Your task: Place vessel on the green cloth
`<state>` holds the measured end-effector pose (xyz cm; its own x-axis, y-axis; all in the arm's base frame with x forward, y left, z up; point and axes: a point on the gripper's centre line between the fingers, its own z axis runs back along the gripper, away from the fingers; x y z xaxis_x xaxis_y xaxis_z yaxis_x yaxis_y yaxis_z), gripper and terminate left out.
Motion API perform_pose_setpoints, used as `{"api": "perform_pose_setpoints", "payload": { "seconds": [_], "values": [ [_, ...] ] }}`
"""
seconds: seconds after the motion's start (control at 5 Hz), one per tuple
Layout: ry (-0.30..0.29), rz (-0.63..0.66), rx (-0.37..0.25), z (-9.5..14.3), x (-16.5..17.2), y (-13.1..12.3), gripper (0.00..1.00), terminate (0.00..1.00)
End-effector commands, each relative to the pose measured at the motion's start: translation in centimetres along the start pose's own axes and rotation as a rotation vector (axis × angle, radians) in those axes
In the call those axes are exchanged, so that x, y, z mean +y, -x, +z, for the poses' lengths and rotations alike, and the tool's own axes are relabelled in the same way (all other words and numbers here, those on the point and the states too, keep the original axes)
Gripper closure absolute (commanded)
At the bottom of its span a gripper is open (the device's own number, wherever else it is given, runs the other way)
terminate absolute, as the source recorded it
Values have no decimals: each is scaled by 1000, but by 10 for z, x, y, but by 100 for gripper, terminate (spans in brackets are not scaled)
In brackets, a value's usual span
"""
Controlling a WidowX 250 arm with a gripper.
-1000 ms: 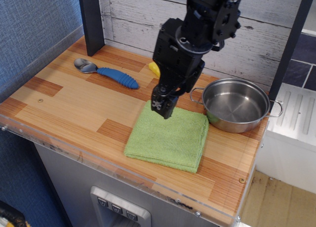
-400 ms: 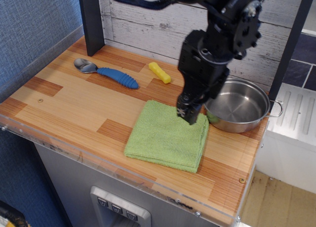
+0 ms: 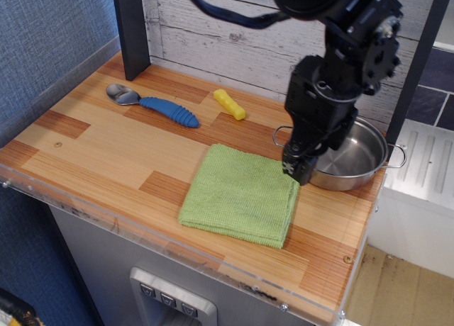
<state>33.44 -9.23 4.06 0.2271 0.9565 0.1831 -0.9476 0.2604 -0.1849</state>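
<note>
Nothing is placed yet: the pot (image 3: 351,159) sits on the worktop (image 3: 106,156) just at 3 o'clock of the cloth (image 3: 237,195), ungrasped, while the gripper (image 3: 296,171) hangs at its near-left rim, jaw spread not discernible, so grasp, lift and placement all remain.

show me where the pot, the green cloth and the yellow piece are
pot (image 3: 355,156): main camera view, on the bare inner floor right of the arm
green cloth (image 3: 237,195): main camera view, on its middle
yellow piece (image 3: 230,104): main camera view, on the middle of its length
</note>
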Motion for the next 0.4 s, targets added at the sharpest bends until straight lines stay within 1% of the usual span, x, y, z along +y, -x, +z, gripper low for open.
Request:
{"api": "perform_pose_setpoints", "payload": {
  "seconds": [0.0,0.2],
  "values": [
    [-12,-46,3,-6,-19,12,0,0],
    [-30,-58,14,-15,-22,17,0,0]
  ]
}}
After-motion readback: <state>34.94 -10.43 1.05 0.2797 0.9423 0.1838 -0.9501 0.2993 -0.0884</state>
